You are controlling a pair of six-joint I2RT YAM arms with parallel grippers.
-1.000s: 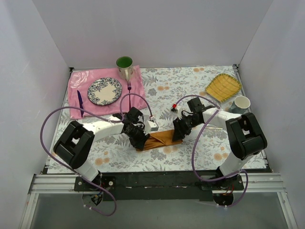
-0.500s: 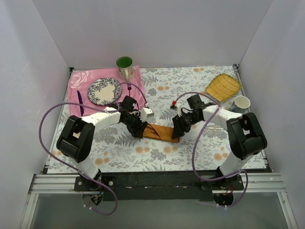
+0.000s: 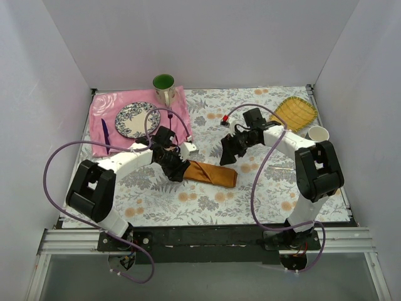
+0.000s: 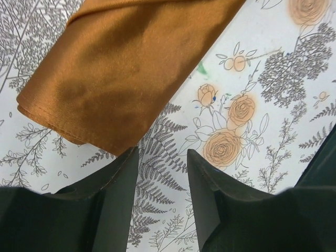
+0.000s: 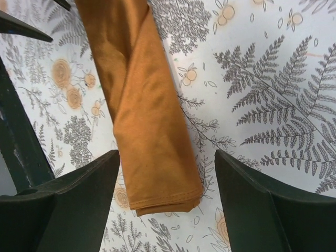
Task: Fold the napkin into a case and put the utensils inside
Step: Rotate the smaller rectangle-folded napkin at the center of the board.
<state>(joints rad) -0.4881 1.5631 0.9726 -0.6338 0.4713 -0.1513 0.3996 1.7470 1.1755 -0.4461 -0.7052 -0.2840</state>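
Napkin (image 3: 212,174) lies folded narrow, long edges unobstructed on tablecloth (image 3: 207,202).

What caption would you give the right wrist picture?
Open jaws frame the folded orange napkin on the flowered tablecloth.

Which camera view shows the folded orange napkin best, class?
The right wrist view: the napkin runs down the frame, with its end and folded edges sharp, though the far part is cut off. The top view shows most of its length, but small. The left wrist view shows only one end.
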